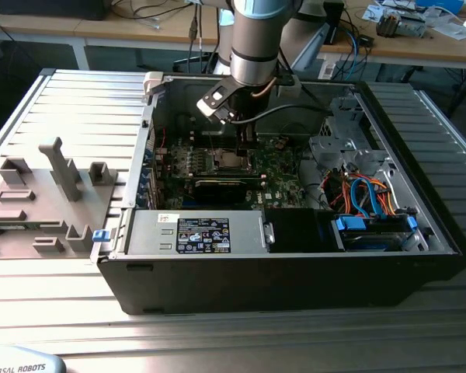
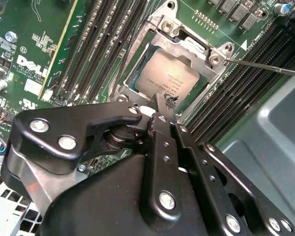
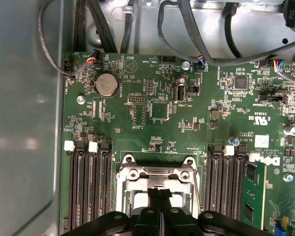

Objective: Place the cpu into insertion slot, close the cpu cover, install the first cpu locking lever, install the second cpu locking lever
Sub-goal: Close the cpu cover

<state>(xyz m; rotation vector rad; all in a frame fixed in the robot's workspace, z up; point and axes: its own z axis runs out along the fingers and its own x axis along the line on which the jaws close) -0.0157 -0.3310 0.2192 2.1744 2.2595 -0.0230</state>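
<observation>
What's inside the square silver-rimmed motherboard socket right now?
A flat square silvery-grey cpu lies inside the silver-rimmed socket. The black metal fingers cover one edge; whatever is beneath the chip is hidden.

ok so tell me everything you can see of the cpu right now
The cpu is a small flat square chip with a matt silvery-grey metal top that carries faint print. It lies flat in the window of the silver cpu cover, whose frame borders the sides that show, between rows of dark memory slots. The shut claw hangs over one edge and hides that part; whether it touches the chip cannot be judged.
</observation>
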